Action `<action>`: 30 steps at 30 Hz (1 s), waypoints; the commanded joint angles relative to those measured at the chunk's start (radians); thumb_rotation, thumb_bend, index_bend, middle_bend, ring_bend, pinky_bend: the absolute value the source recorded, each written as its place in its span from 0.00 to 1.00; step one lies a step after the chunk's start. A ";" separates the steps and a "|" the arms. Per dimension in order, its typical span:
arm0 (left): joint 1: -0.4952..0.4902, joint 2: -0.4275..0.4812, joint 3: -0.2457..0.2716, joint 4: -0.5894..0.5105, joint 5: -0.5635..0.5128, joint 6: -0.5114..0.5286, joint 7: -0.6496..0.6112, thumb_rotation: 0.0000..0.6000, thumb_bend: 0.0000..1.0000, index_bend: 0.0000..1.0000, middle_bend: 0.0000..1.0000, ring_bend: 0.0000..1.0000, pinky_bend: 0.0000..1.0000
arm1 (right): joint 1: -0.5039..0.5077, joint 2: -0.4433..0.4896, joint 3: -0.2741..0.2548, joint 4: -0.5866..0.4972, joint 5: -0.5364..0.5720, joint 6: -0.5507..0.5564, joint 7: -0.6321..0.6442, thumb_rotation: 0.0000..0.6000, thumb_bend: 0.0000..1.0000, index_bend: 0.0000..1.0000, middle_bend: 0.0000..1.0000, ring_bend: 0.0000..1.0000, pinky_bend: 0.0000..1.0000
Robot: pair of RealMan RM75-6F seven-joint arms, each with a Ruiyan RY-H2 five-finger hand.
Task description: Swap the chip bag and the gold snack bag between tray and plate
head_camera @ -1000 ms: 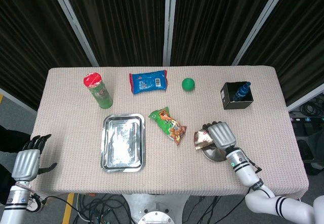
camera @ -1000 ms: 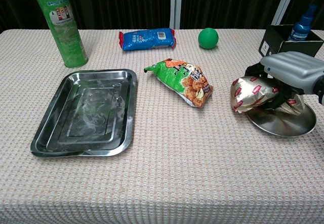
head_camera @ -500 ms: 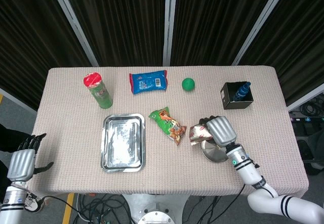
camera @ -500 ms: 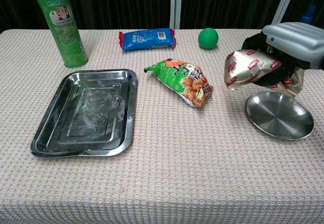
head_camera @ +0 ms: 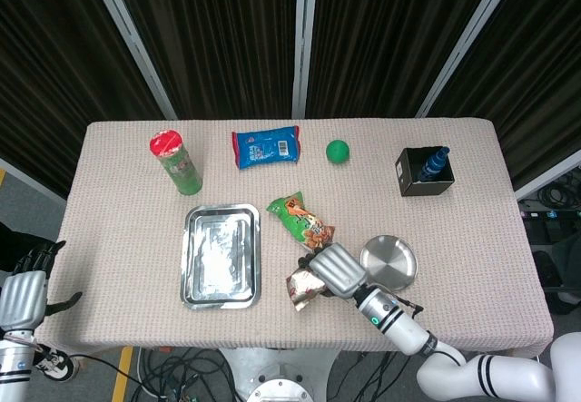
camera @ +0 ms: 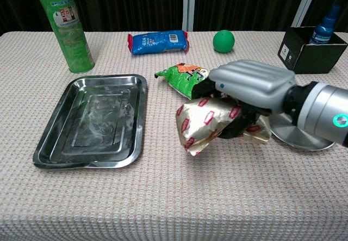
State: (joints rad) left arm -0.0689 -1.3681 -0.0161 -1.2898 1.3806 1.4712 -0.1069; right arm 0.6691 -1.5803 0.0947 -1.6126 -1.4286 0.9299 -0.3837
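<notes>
My right hand (camera: 251, 87) (head_camera: 334, 269) grips the gold snack bag (camera: 204, 122) (head_camera: 303, 286) and holds it above the table, between the tray and the plate. The steel tray (camera: 92, 119) (head_camera: 221, 255) lies bare at the left. The round steel plate (camera: 310, 138) (head_camera: 390, 262) sits bare at the right, partly hidden behind my right wrist in the chest view. The green chip bag (camera: 182, 77) (head_camera: 300, 220) lies on the cloth just behind my right hand. My left hand (head_camera: 22, 293) hangs off the table's left edge holding nothing, fingers apart.
A green chip can (camera: 63, 24) stands at the back left. A blue snack pack (camera: 157, 41) and a green ball (camera: 223, 41) lie along the back. A black box holding a blue bottle (camera: 313, 48) sits at the back right.
My right hand lifted the gold bag off the plate and carried it left toward the tray, to just in front of the chip bag. The plate now lies bare. My left hand drifted slightly lower-left.
</notes>
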 commanded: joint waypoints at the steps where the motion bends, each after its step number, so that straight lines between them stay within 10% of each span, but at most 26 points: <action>1: 0.006 -0.003 -0.003 0.013 -0.001 -0.003 -0.010 1.00 0.12 0.14 0.17 0.09 0.18 | 0.028 -0.043 0.019 0.032 0.035 -0.027 -0.014 1.00 0.12 0.20 0.36 0.28 0.34; 6: 0.014 -0.004 -0.008 0.028 0.002 -0.001 -0.029 1.00 0.12 0.14 0.17 0.09 0.17 | 0.054 -0.035 0.032 0.021 0.037 -0.048 0.021 1.00 0.00 0.00 0.10 0.00 0.06; 16: 0.020 0.000 -0.018 0.027 0.018 0.002 -0.049 1.00 0.12 0.14 0.17 0.09 0.17 | 0.012 0.065 0.087 -0.101 0.026 0.090 0.112 1.00 0.00 0.00 0.08 0.00 0.03; 30: 0.021 -0.009 -0.011 0.055 0.026 -0.037 -0.058 1.00 0.12 0.14 0.17 0.08 0.17 | 0.151 -0.247 0.246 0.197 0.483 0.079 -0.109 1.00 0.01 0.00 0.05 0.00 0.00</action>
State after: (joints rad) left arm -0.0481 -1.3766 -0.0282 -1.2358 1.4052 1.4353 -0.1635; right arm 0.7849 -1.7704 0.3085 -1.4708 -1.0026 1.0046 -0.4488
